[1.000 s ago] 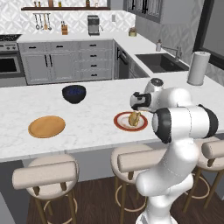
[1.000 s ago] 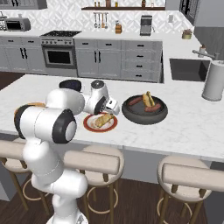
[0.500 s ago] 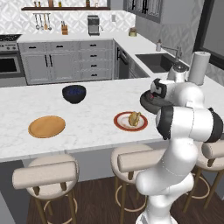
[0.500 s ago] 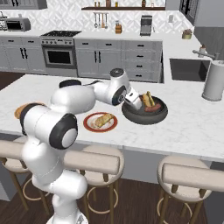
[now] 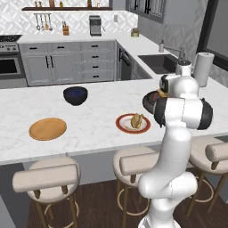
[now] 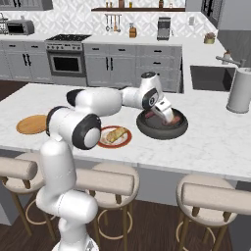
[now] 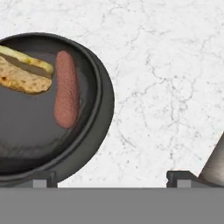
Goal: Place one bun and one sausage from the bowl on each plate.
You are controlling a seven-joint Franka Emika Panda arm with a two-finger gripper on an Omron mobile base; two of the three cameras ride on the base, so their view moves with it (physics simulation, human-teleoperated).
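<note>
White marble counter (image 7: 166,65), wide-spread fingers (image 7: 111,177) above dark bowl (image 7: 98,127) (bun (image 7: 24,72), sausage (image 7: 65,89))

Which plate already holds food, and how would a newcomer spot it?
On the white marble island, look near its front edge beside the wide dark bowl. The red-rimmed plate lies there holding a bun; the orange-tan plate farther along is plain and bare.

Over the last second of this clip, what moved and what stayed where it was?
The arm swung away from the red-rimmed plate over to the dark bowl, and its fingers now hang open above the bowl's edge, holding nothing. The bun and sausage in the bowl, the food on the red-rimmed plate, the orange plate and the blue bowl stayed put.
</note>
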